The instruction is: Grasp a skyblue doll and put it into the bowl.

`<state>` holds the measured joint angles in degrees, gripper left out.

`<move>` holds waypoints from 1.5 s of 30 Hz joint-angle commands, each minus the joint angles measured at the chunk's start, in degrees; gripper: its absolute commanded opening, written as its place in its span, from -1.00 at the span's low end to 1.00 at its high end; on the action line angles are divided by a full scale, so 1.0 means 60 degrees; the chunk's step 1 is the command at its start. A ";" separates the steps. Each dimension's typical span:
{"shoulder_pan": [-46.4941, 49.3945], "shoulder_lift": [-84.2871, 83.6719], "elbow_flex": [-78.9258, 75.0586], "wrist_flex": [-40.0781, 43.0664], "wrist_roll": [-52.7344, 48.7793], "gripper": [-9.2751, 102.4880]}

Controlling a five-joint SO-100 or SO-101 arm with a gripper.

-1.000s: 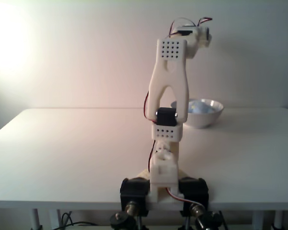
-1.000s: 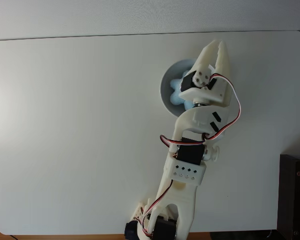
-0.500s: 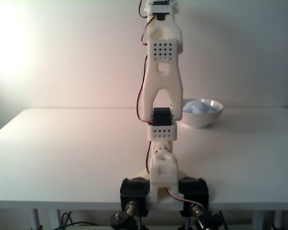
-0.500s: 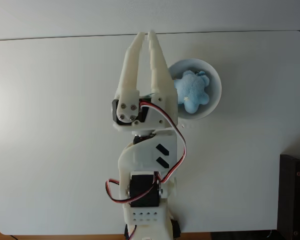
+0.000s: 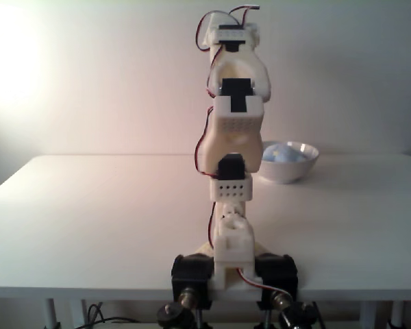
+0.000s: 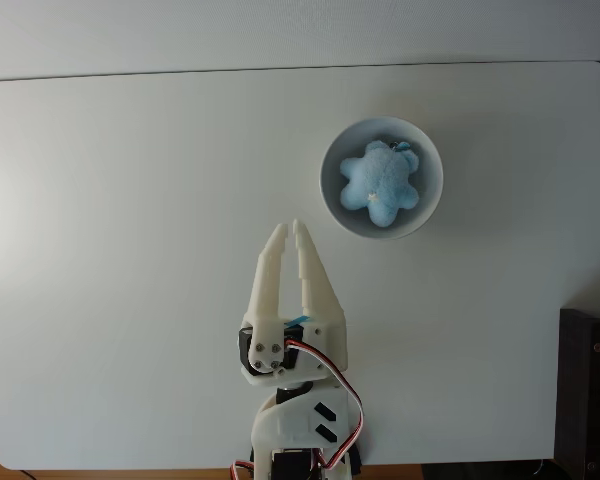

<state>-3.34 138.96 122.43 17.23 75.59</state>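
Note:
The skyblue doll (image 6: 380, 183) lies inside the white bowl (image 6: 332, 190) on the right half of the table in a fixed view from above; from the front it peeks over the bowl's (image 5: 298, 168) rim as a pale blue lump (image 5: 282, 153). My gripper (image 6: 290, 229) is shut with nothing in it. It points toward the table's far edge, left of the bowl and nearer the base, clear of both. The cream-white arm (image 5: 231, 123) stands folded upright over its base.
The white table (image 6: 130, 250) spreads bare to the left and around the bowl. A dark object (image 6: 588, 390) stands off the table's right edge. Motors and cables (image 5: 233, 274) sit at the front edge.
The arm has drawn back toward its base, so the shut gripper now sits nearer the front edge, away from the bowl. The doll stays in the bowl.

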 commanded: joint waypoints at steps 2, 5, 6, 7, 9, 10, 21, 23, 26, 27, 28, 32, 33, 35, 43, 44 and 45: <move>-0.0015 0.1772 0.1831 0.0044 0.0059 -0.84; -0.0015 0.2476 0.3062 0.0044 0.0044 -0.84; -0.0015 0.2622 0.3428 0.0044 0.0059 -0.84; -0.0015 0.2739 0.3765 0.0044 0.0059 -0.84; -0.0015 0.2886 0.4424 0.0059 0.0059 -0.84; -0.0015 0.2930 0.4702 0.0059 0.0059 -0.84; 0.0015 0.3164 0.5654 0.1699 0.0044 -0.84; 0.0015 0.3691 0.5654 0.2886 0.0029 -0.84; 0.0000 0.4395 0.5654 0.4805 0.0059 -0.84; 0.0000 0.4556 0.5654 0.5405 0.0059 -0.84; 0.0000 0.4687 0.5654 0.5991 0.0059 -0.84; -0.0029 0.5361 0.5669 0.7969 0.0073 -0.84; -0.0044 0.5566 0.5684 0.8350 0.0073 -0.84; -0.0088 0.6021 0.5874 0.8950 0.0073 -0.84; -0.0029 0.7939 0.7383 0.9185 0.0088 -0.84; -0.0029 0.8159 0.7588 0.9170 0.0088 -0.84; -0.0029 0.8364 0.7793 0.9170 0.0088 -0.84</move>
<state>-3.43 178.15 167.78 72.07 75.94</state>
